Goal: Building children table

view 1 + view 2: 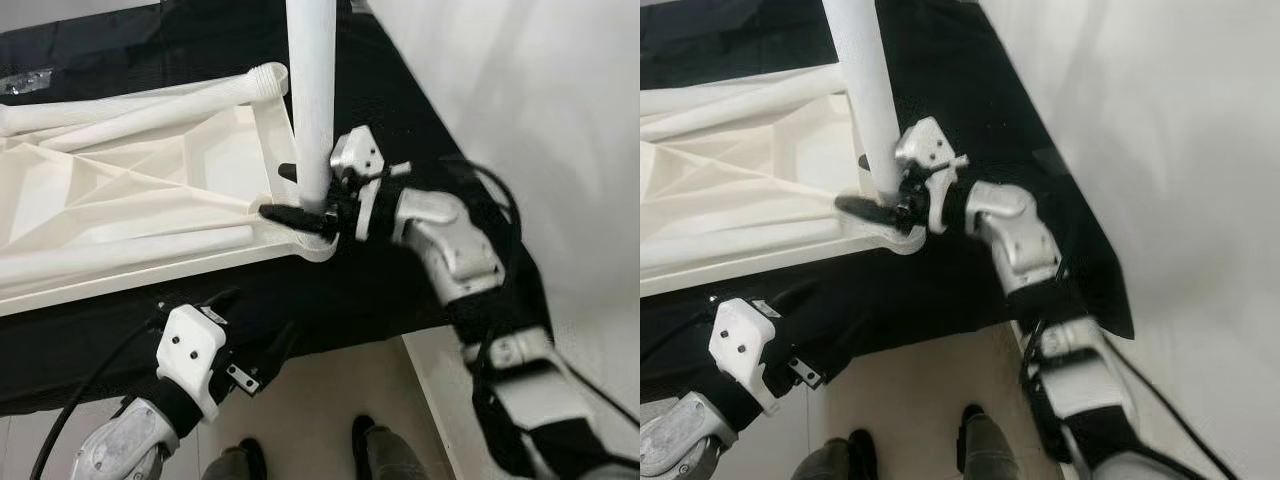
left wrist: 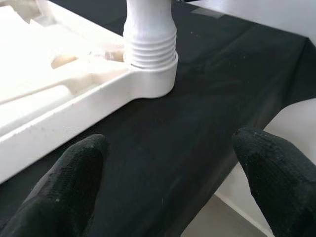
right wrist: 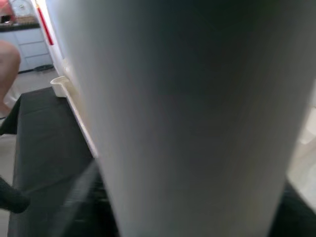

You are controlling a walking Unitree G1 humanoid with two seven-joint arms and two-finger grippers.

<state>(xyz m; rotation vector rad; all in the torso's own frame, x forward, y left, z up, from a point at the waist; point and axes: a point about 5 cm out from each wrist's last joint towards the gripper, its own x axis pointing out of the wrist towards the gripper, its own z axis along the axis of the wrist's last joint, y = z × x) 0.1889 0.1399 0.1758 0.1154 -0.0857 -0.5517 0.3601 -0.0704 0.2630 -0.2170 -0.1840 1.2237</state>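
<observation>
A white plastic tabletop (image 1: 120,200) lies upside down on a black cloth (image 1: 380,280) covering the counter, with loose white legs (image 1: 150,105) resting across it. Below its near edge, the left pincer (image 2: 168,182) is down at the cloth with its fingers (image 2: 64,182) spread apart and nothing between them. At the tabletop's near right corner, a white leg (image 1: 312,100) stands upright in its socket (image 2: 153,79), threads showing. The right pincer (image 1: 300,195) grips this leg near its base.
</observation>
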